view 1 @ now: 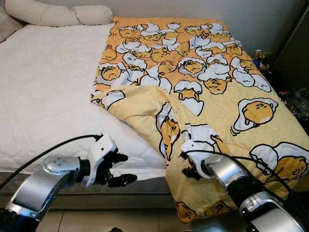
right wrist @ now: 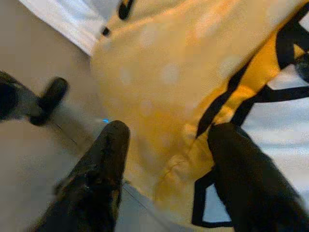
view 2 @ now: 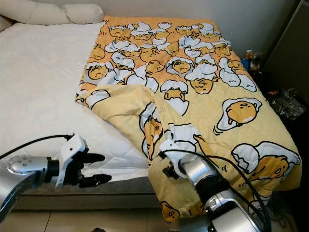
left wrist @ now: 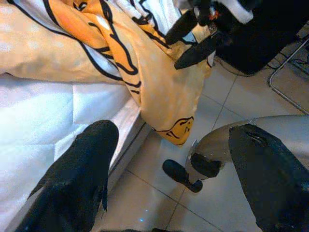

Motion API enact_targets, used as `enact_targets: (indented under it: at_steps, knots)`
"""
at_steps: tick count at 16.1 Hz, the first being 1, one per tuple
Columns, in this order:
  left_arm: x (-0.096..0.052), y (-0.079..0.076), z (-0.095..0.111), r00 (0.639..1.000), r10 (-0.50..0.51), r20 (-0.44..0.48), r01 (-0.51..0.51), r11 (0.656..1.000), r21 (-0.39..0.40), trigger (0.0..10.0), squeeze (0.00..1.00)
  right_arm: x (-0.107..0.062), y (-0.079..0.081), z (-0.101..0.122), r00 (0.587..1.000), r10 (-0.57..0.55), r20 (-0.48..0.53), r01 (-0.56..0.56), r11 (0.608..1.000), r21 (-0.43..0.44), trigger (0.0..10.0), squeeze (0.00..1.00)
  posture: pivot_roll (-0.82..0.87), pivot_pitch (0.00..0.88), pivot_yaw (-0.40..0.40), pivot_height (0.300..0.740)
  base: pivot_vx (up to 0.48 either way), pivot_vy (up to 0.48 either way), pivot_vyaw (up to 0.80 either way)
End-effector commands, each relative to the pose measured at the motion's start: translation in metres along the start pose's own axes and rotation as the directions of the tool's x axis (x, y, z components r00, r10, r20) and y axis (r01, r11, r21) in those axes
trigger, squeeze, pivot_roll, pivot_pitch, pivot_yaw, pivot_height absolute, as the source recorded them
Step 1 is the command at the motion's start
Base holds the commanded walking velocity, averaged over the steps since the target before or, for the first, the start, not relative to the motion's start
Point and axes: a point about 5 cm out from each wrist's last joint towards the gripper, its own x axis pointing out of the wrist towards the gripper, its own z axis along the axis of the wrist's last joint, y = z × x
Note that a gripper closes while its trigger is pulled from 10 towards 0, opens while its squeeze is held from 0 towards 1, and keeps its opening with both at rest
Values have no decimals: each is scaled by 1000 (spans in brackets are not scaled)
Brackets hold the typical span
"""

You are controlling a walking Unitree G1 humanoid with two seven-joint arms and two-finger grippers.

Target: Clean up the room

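A yellow blanket (view 1: 193, 72) printed with egg cartoons covers the right half of the bed, and its front edge hangs over the side toward the floor. The left half is bare white mattress (view 1: 48, 96). My left gripper (view 1: 121, 168) hovers at the bed's front edge, just left of the blanket's hanging corner, open with nothing between its fingers. My right gripper (view 1: 187, 171) is pressed against the blanket's front edge. It is open, and in the right wrist view a fold of the yellow blanket (right wrist: 169, 96) lies between its two spread fingers (right wrist: 104, 159).
Two cream pillows (view 1: 53, 13) lie at the head of the bed by the wall. A dark cabinet (view 1: 295, 53) stands to the right, with small items (view 1: 260, 59) and a plastic bag (view 1: 300, 102) beside it. Below the bed edge is tiled floor (left wrist: 231, 96).
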Motion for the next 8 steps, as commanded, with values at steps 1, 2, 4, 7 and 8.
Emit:
enact_targets:
  at_steps: [1,2,4,7,8]
  knots:
    - [1,1,0,1000,-2,-14,2,1000,17,10000,0,1,-4,-1,998,-65,-17,64,997,-46,10000,1000,-91,0,-21,740,0,0,0]
    - [1,1,1,1000,1,-12,0,1000,19,10000,0,4,-4,-5,993,-113,-31,111,991,-72,10000,1000,-89,0,-24,740,0,0,0]
    - [1,1,0,1000,9,-14,-9,1000,24,10000,0,6,-8,-14,976,-211,-49,201,965,-168,10000,0,-82,0,-36,740,0,0,0]
    - [0,2,0,1000,19,-13,-18,999,27,10000,0,7,-14,-18,958,-285,-39,273,941,-198,10000,0,-80,0,-40,740,0,0,0]
    - [0,2,0,1000,21,-13,-21,999,28,10000,0,6,-16,-19,954,-300,-30,288,937,-197,10000,0,-79,0,-41,740,0,0,0]
